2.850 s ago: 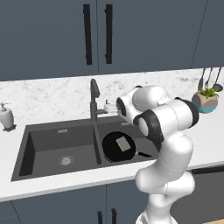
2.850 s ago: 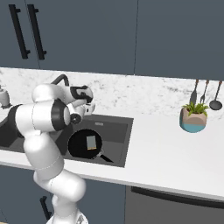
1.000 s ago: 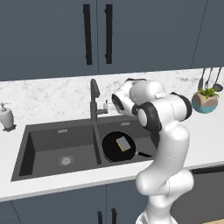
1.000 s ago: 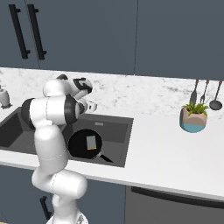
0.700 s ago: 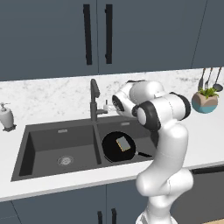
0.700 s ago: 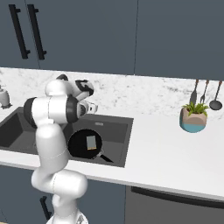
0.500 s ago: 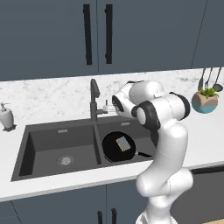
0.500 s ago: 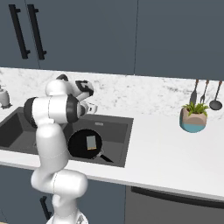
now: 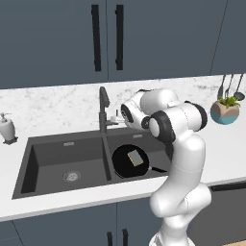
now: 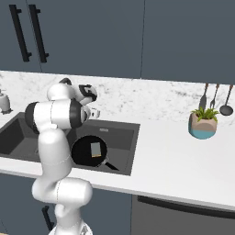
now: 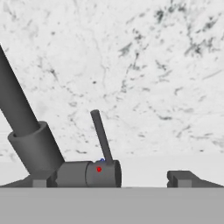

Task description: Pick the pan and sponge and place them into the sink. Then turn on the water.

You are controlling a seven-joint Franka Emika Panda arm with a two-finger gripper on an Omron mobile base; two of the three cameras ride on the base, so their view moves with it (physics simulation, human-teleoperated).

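No readable text, labels or nos. anywhere

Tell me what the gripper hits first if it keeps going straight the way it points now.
Most likely the faucet's side lever: in the hand view it stands just ahead of the open gripper, between its fingertips. Depth is hard to judge; if it slips past the lever, the marble backsplash behind it comes next.

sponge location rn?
The sponge lies inside the pan, which sits in the sink's right basin in the left base view, below the faucet.
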